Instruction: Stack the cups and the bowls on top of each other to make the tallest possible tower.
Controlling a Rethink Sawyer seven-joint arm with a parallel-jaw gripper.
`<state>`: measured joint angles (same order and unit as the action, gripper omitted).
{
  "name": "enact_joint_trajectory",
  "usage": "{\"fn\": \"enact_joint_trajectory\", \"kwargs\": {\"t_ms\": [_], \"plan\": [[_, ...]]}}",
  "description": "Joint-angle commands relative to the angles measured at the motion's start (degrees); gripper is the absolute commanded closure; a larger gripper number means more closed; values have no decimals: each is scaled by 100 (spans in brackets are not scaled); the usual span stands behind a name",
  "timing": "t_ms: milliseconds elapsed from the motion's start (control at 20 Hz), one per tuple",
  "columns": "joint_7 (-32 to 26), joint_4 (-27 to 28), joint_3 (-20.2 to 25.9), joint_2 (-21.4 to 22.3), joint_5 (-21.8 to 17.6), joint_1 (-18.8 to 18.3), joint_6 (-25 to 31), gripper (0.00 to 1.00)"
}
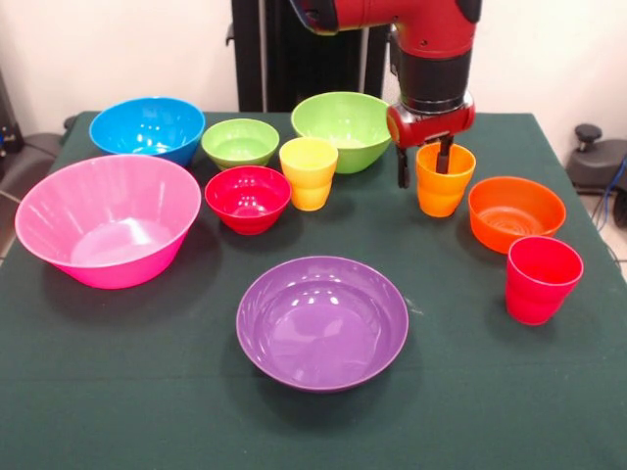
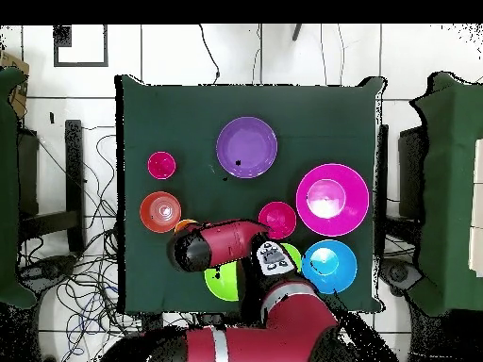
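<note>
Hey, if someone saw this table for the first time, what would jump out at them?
Probably the red arm's gripper coming down over the orange cup, one finger inside its rim and one outside. Next, the big pink bowl at the front view's left and the wide purple bowl alone in the middle foreground. Nothing is stacked yet.

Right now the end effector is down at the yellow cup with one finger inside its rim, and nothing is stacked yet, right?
Not the yellow cup. The front view shows the end effector at the orange cup, one finger inside its rim. Nothing is stacked.
</note>
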<state>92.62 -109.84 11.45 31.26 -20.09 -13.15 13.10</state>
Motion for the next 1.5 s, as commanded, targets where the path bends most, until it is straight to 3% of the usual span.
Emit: {"fn": "enact_joint_trajectory", "kwargs": {"t_ms": [50, 100, 150, 900, 1500], "plan": [[798, 67, 23, -166, 81, 158, 48, 0], [789, 63, 16, -166, 75, 152, 41, 0], [791, 59, 9, -162, 83, 171, 35, 100], [815, -4, -16, -108, 62, 199, -120, 100], [314, -606, 502, 1025, 460, -332, 1162, 100]]}}
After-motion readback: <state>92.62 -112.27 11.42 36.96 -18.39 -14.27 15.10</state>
